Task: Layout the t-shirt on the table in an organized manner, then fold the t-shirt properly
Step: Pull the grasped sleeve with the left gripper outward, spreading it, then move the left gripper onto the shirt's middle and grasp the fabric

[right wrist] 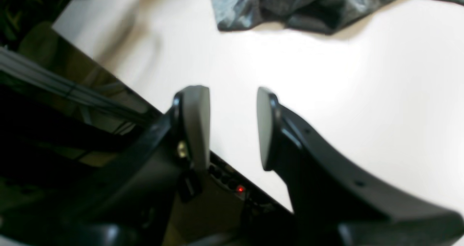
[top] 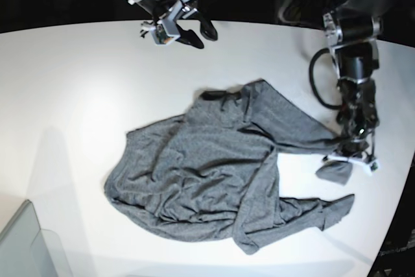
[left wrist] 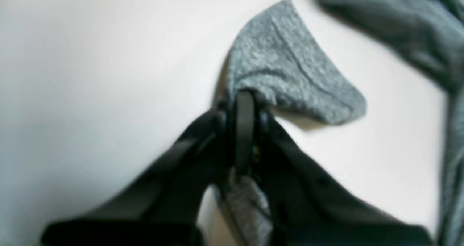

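At the left fingers [left wrist: 245,130] we see the two black pads pressed together on a small flap of the t-shirt [left wrist: 286,68], the grey knit bunched between them and a tongue of cloth fanning out beyond the tips. In the base view that same pinch sits at the shirt's far corner, near the curved edge of the worktop [top: 65,82], with a strip of cloth drawn taut from the main heap toward the left arm [top: 355,82].

The right fingers [right wrist: 232,126] stand apart with nothing between them, hovering over bare white surface near the back edge, well clear of the cloth; only a rumpled grey border shows at the top of that wrist view.

The t-shirt [top: 207,180] itself lies in the middle of the worktop, crumpled and twisted, its body gathered in folds and one sleeve or hem trailing toward the front. We judge the laying-out step barely begun: nothing is flat yet.

The risks, as we read them, start at that small pinch. The hold takes in only a thin edge of soft knit, so a firm pull could slip it free. A pull from one corner alone could drag the whole heap toward the edge rather than spread it, since the other arm anchors nothing. And the twist in the body may tighten instead of opening out.
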